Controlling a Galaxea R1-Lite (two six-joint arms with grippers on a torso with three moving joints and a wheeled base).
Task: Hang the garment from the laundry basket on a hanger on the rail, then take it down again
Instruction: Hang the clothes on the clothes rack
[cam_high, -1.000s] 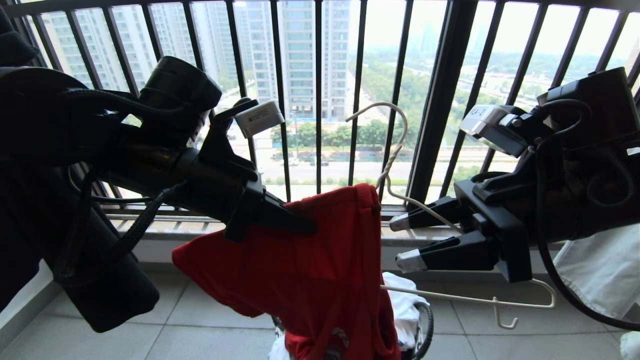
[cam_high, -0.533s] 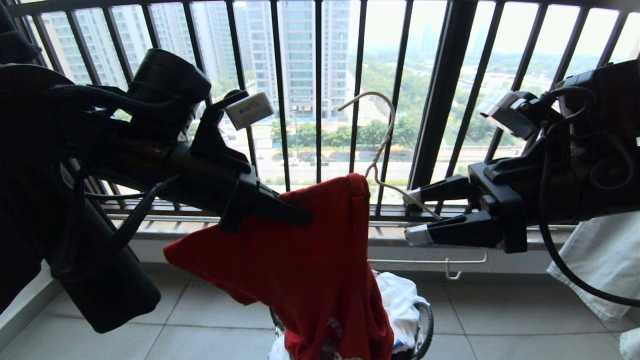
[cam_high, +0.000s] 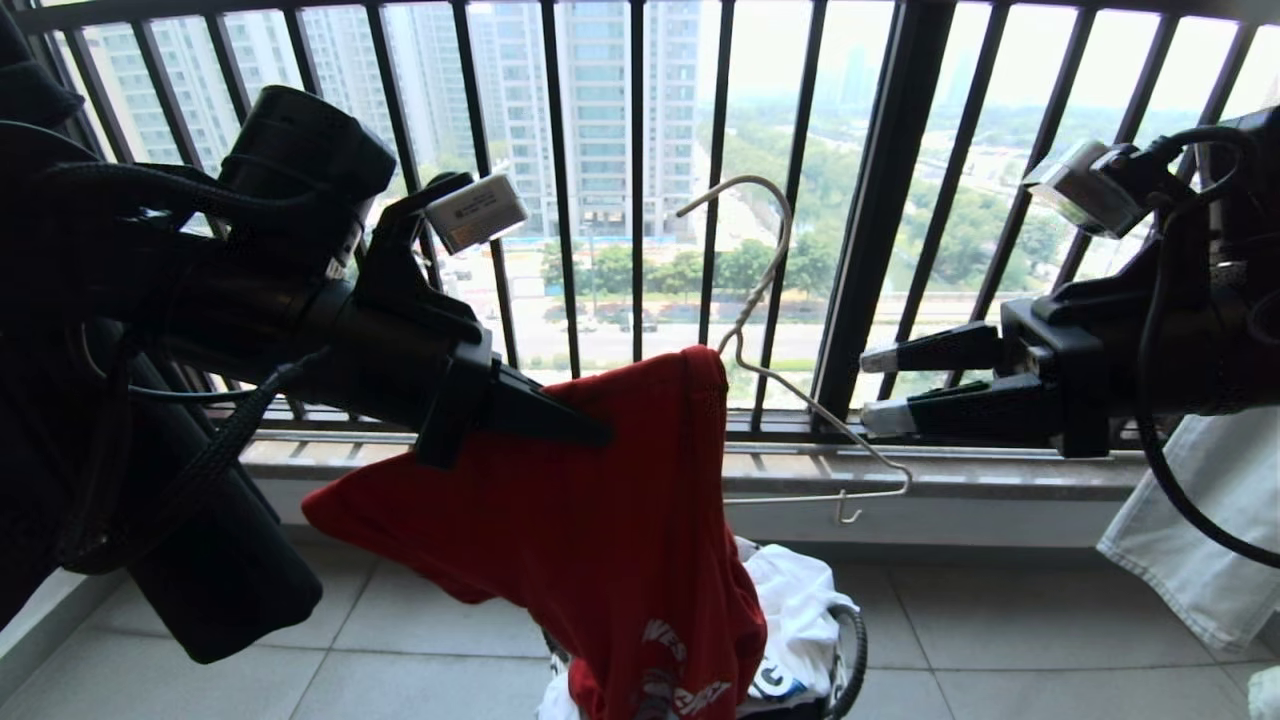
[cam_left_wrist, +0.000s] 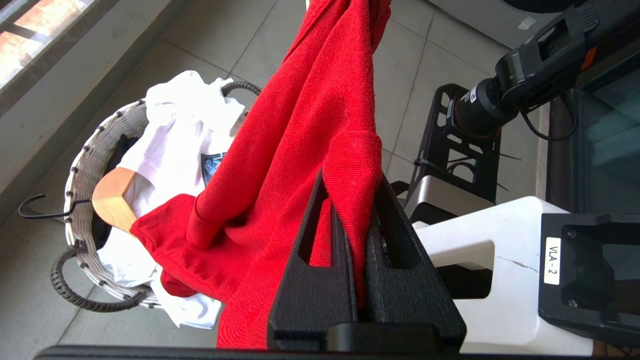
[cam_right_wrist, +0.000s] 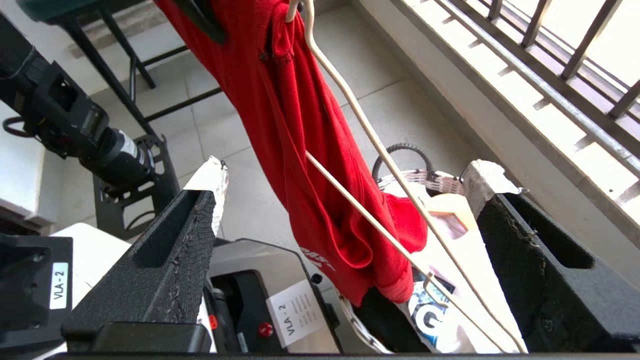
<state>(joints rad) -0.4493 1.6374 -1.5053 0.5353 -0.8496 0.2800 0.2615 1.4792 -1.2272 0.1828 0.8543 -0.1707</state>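
While the left gripper (cam_left_wrist: 350, 240) is clamped tight on a fold of the red T-shirt (cam_high: 590, 520), the shirt hangs mid-air in front of the black window railing (cam_high: 880, 200), lower end trailing down into the laundry basket (cam_left_wrist: 85, 165) on the tiled floor. White lettering shows near the shirt's bottom in head view. Cream wire hanger (cam_high: 775, 340) is partly threaded in: one arm goes inside the shirt at the collar area, other arm + hook stick out bare toward the robot's right. Hook points up, caught on nothing.

Right gripper (cam_high: 872, 388) sits beside the hanger's bare arm, fingers spread wide, holding nothing; in right wrist view the wire passes between the fingers w/o touching either, as far as I can tell. Basket also holds a white garment (cam_left_wrist: 170, 135) w/ a dark print and a tan wooden hanger (cam_left_wrist: 112, 197). Pale cloth (cam_high: 1200, 520) hangs at far right, behind the right arm.
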